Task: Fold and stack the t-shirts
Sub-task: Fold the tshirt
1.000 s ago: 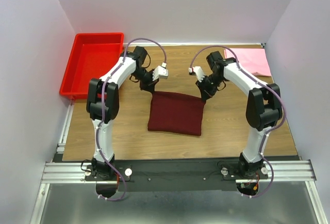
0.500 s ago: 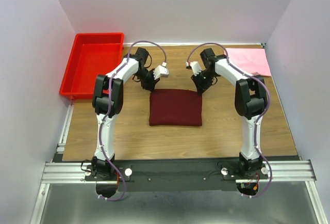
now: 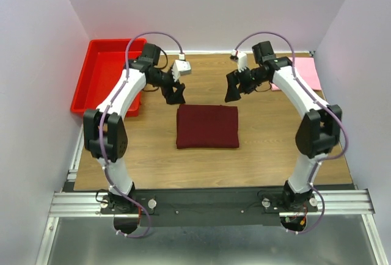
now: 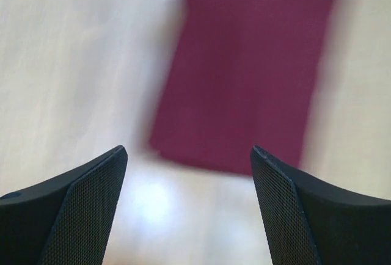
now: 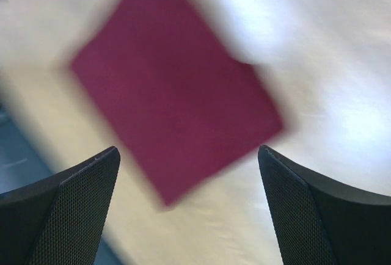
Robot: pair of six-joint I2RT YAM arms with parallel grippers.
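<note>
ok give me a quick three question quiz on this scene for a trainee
1. True or false: the maroon t-shirt lies folded flat on the table.
2. Where is the pink t-shirt? a) on the maroon one b) at the table's far right corner c) in a pincer
3. Fill in: the left pincer and right pincer are both ____.
Key: 1 true; 2 b; 3 open

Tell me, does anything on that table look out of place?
Nothing stands out. The maroon shirt lies neatly folded in the middle; the pink shirt lies flat at the far right corner.
</note>
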